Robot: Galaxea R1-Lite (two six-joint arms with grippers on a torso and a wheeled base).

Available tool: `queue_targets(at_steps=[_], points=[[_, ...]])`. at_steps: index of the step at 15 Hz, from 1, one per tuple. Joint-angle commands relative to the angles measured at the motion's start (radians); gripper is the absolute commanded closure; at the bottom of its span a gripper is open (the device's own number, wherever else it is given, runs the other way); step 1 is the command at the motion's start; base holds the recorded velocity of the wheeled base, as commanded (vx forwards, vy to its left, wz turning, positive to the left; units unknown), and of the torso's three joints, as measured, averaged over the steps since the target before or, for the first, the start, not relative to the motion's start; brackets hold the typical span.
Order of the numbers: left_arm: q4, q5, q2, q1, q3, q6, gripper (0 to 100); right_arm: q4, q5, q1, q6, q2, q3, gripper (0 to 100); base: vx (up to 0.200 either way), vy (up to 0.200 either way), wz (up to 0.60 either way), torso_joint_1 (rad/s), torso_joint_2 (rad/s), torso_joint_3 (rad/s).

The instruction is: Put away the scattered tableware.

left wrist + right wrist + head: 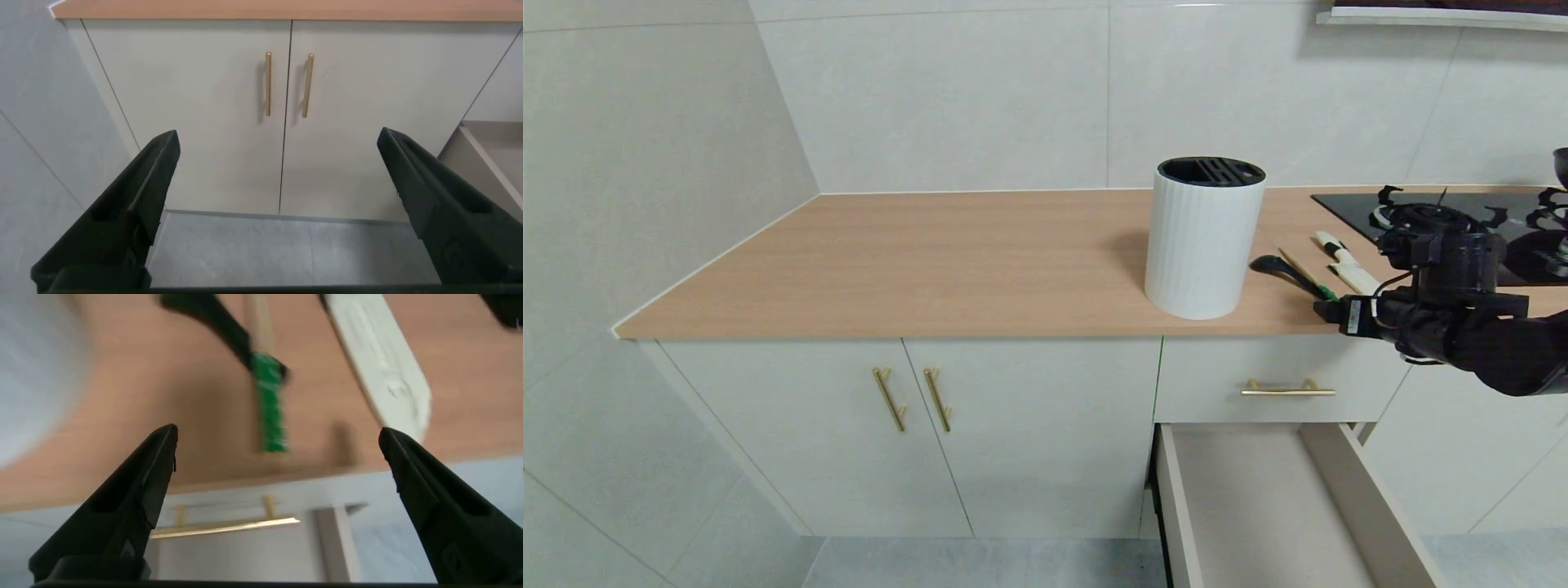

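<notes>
One white ribbed utensil holder (1205, 245) is counted on the countertop (931, 261), with three loose utensils beside it: one black spoon (1267, 264), one wooden stick (1290, 260) with a green end and one white tool (1343, 260). Two cabinet doors (792, 425), two drawers (1217, 376) and three gold bar handles (1288, 390) are counted below.

Near ends of black ladle (1267, 264), chopstick (1295, 262) and white utensil (1344, 262) are covered by the right gripper (1328, 311) at the front edge of the worktop (931, 261). White utensil's kind cannot be told. The hob (1352, 206) and the open drawer (1250, 498) are cut off by picture edges.
</notes>
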Motion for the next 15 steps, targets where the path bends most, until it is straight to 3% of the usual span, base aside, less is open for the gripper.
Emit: queue_targets(at_steps=[1, 15], points=[[0.0, 0.001, 0.0, 0.001, 0.0, 0.0, 0, 0.031, 0.004, -0.003, 0.02, 0.015, -0.019, 0, 0.0, 0.0, 0.0, 0.0, 0.0, 0.0], [0.0, 0.001, 0.0, 0.001, 0.0, 0.0, 0, -0.037, 0.002, 0.004, 0.054, 0.061, -0.041, 0, 0.0, 0.0, 0.0, 0.0, 0.0, 0.0]])
